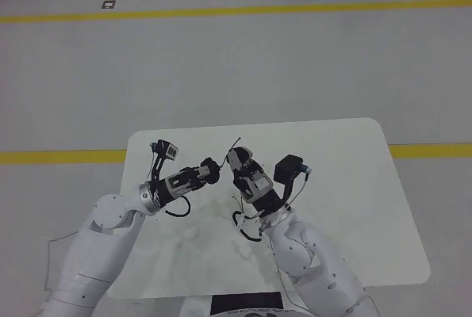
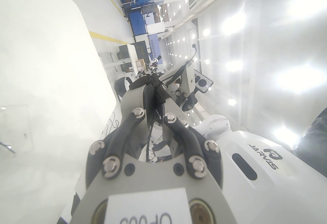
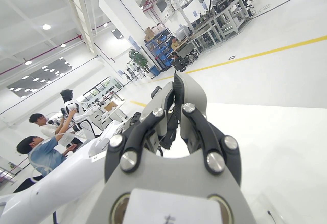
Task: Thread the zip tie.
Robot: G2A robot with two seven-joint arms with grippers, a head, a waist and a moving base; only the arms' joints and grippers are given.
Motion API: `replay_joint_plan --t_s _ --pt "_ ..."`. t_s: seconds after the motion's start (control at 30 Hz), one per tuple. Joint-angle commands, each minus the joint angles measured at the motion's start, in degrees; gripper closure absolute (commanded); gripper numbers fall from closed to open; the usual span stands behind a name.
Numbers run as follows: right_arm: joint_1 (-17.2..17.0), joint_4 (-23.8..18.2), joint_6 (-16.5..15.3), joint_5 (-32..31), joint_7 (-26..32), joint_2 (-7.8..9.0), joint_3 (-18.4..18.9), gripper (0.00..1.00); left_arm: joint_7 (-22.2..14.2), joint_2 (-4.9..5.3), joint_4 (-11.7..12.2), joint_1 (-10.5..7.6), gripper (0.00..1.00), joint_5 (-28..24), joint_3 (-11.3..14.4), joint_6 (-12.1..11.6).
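Left gripper (image 1: 214, 169) and right gripper (image 1: 234, 156), both clamped on the zip tie (image 1: 236, 146), stand nearly tip to tip; its free end projects beyond the right gripper's tips.

The left arm (image 1: 101, 230) and the right arm (image 1: 315, 261) are being covered by smooth white shells with rounded joints. On one shell (image 2: 255, 158), seen from the left wrist, a black oval slot and black lettering are being carried. Each wrist is being closed by a silver-grey plate (image 3: 173, 166), on which a white label (image 2: 148, 206) is being stuck. The left tool (image 2: 153, 87) and the right tool (image 3: 176, 82) are being formed by pale grey fingers (image 2: 132, 100) with black ribbed pads (image 3: 178, 89), joined by black link bars and round silver screws. Thin black cables (image 1: 176, 210) are being led along both forearms, and a dark block (image 1: 289, 168) is being mounted beside each wrist.
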Motion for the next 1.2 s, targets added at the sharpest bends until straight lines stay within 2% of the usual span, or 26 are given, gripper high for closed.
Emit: replay_joint_plan --t_s 0.0,0.83,1.17 --pt "0.09 0.1 0.1 -0.15 -0.06 0.0 -0.06 1.0 0.0 0.0 0.0 0.0 1.0 0.0 0.0 0.0" --pt "0.06 0.56 0.85 -2.11 0.32 0.23 -0.05 1.0 0.0 0.0 0.0 0.0 1.0 0.0 0.0 0.0" --pt "0.24 0.76 0.2 -1.99 1.85 0.36 -0.28 1.0 0.0 0.0 0.0 0.0 1.0 0.0 0.0 0.0"
